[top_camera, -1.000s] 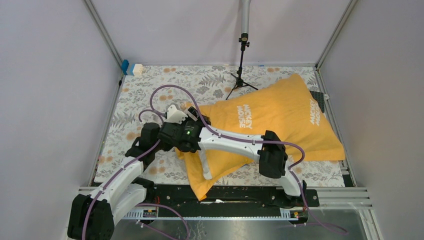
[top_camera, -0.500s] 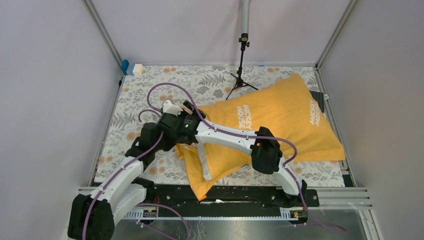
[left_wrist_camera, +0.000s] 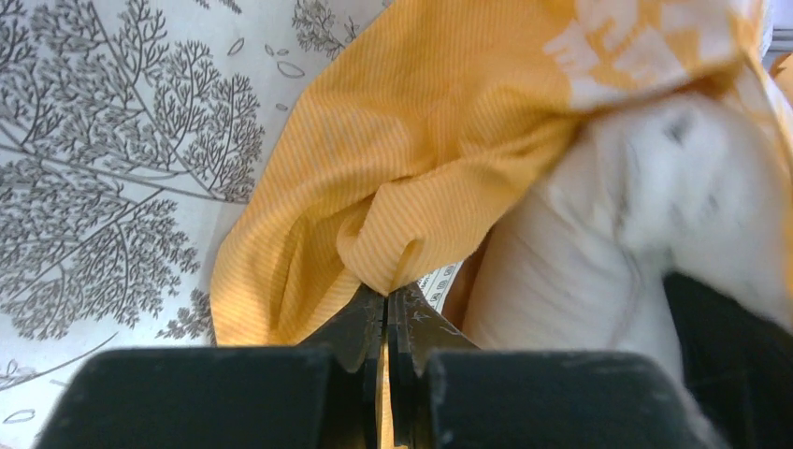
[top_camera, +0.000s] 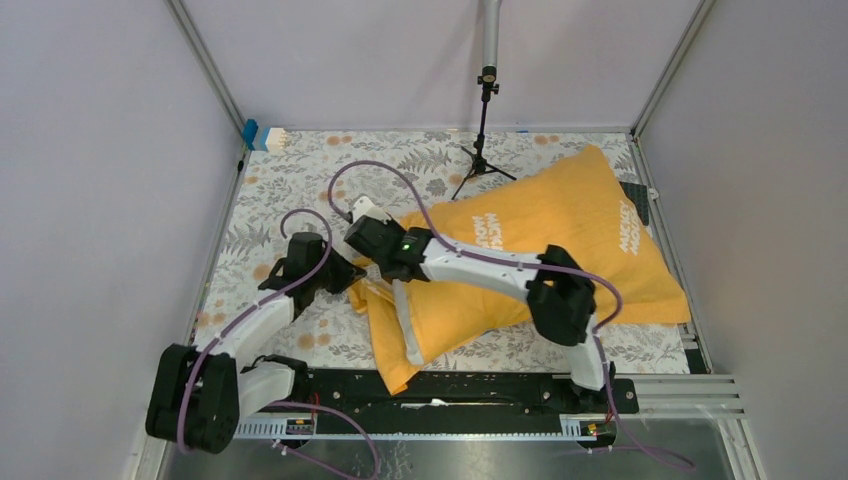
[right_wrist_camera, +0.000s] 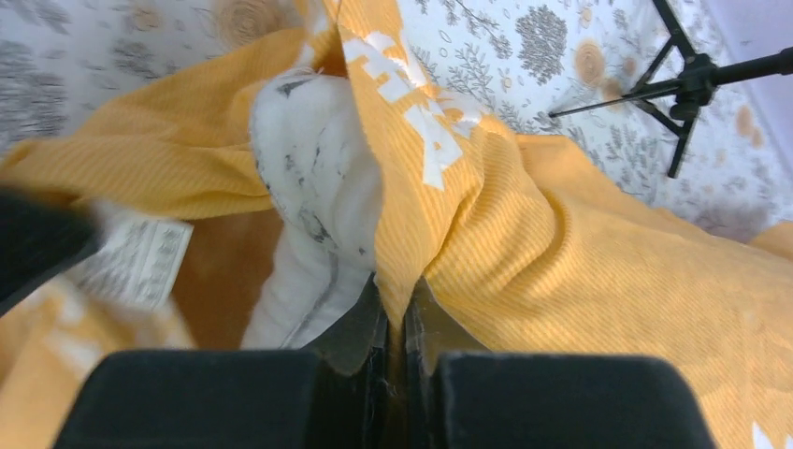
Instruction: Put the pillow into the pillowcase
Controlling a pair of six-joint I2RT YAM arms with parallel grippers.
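The pillowcase [top_camera: 560,235] lies plump and wrinkled across the right half of the flower-patterned table [top_camera: 300,180]. One corner reaches toward the far right edge, and its open end faces the middle, where both arms meet. The pillow [right_wrist_camera: 313,168] sits almost wholly inside it; only a white, rumpled end shows in the mouth of the sack. The left hand [left_wrist_camera: 386,309] is closed tight, its fingertips pinching a fold of the pillowcase's edge just beside that bare pillow end. The right hand [right_wrist_camera: 393,299] is likewise clamped together on the lettered edge of the pillowcase, right against the exposed pillow. A white label [right_wrist_camera: 140,262] shows inside the opening. A black tripod [top_camera: 483,150] stands at the back of the table, behind the pillowcase.
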